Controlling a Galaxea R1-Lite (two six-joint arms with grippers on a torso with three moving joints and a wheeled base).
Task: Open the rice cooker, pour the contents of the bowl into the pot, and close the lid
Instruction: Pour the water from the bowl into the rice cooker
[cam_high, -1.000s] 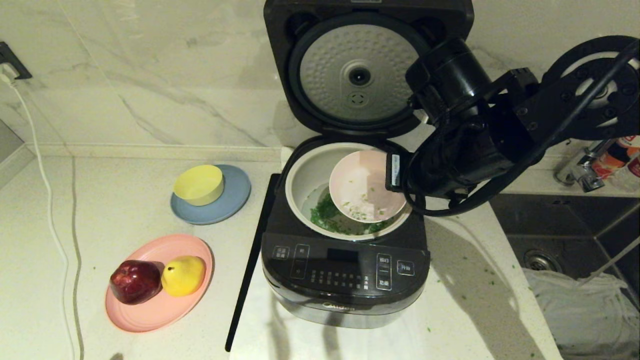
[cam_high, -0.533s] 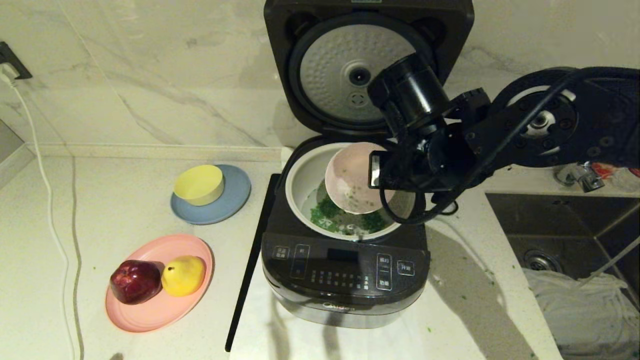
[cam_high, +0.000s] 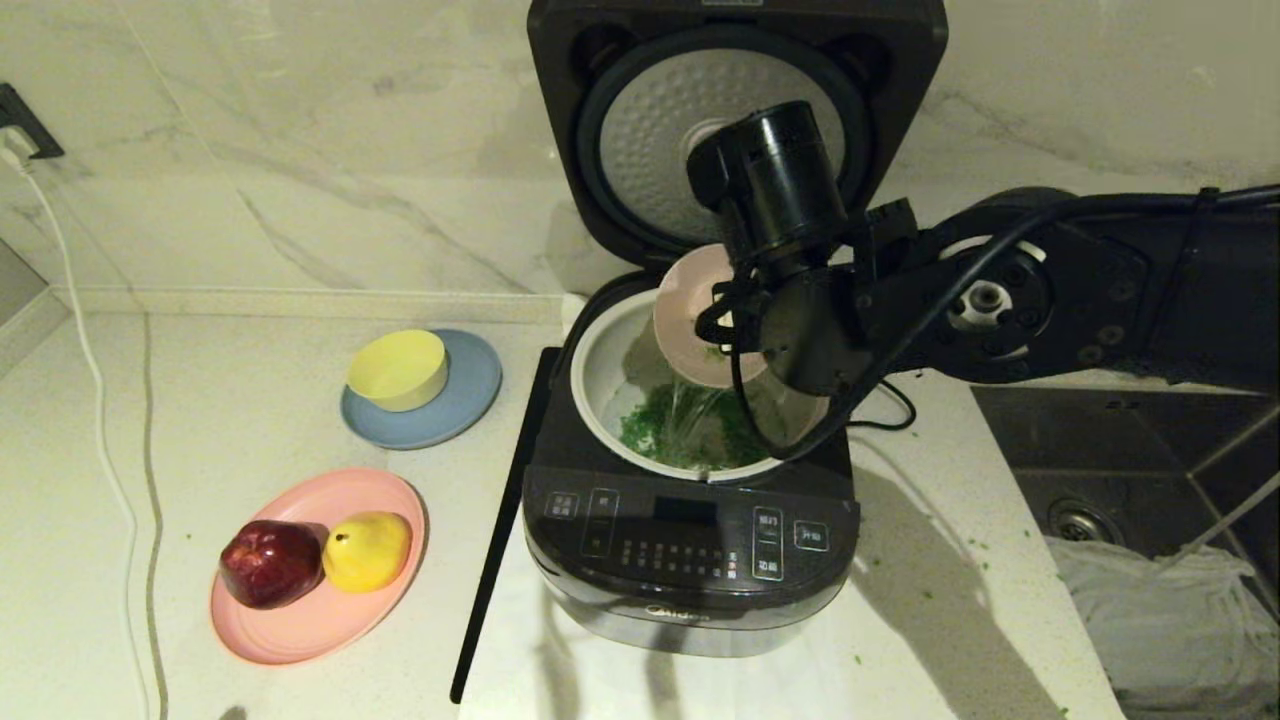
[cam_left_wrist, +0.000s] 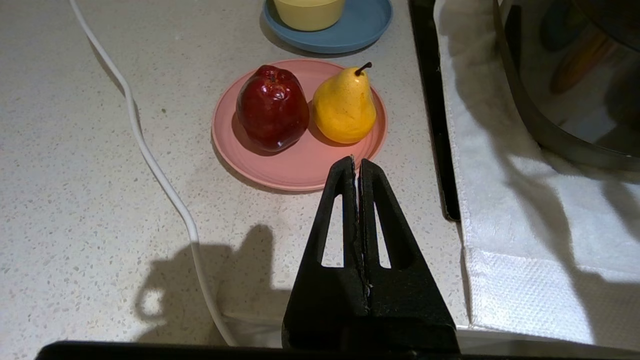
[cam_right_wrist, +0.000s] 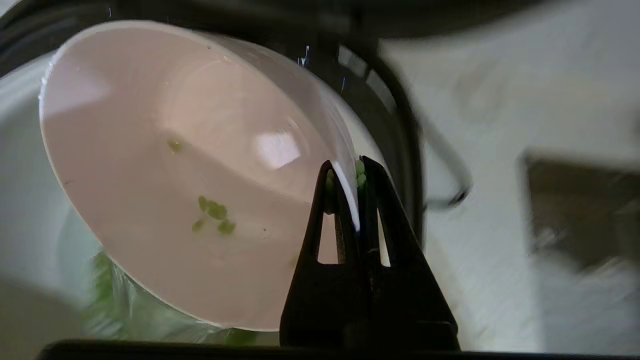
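Note:
The dark rice cooker (cam_high: 690, 560) stands with its lid (cam_high: 660, 130) swung up, silver underside showing. Inside, the off-white pot (cam_high: 600, 365) holds a heap of green chopped contents (cam_high: 660, 425). My right gripper (cam_right_wrist: 351, 167) is shut on the rim of the pale pink bowl (cam_right_wrist: 175, 175), which is tipped steeply over the pot (cam_right_wrist: 20, 165); the bowl (cam_high: 690, 315) hangs above the pot's far side. Only a few green bits (cam_right_wrist: 215, 212) cling to the bowl's inside. My left gripper (cam_left_wrist: 356, 161) is shut on nothing, above the counter near the pink plate.
A yellow bowl (cam_high: 397, 368) sits on a blue plate (cam_high: 455, 400) left of the cooker. A pink plate (cam_high: 310, 600) holds a red apple (cam_high: 270, 562) and a yellow pear (cam_high: 365, 550). A sink (cam_high: 1130, 480) lies right, with a white cloth (cam_high: 1170, 620). A white cable (cam_high: 100, 430) runs along the left.
My right arm swung left over the pot and rolled the bowl from already tipped to more steeply tipped. More green bits lie in the pot. The left arm has not moved.

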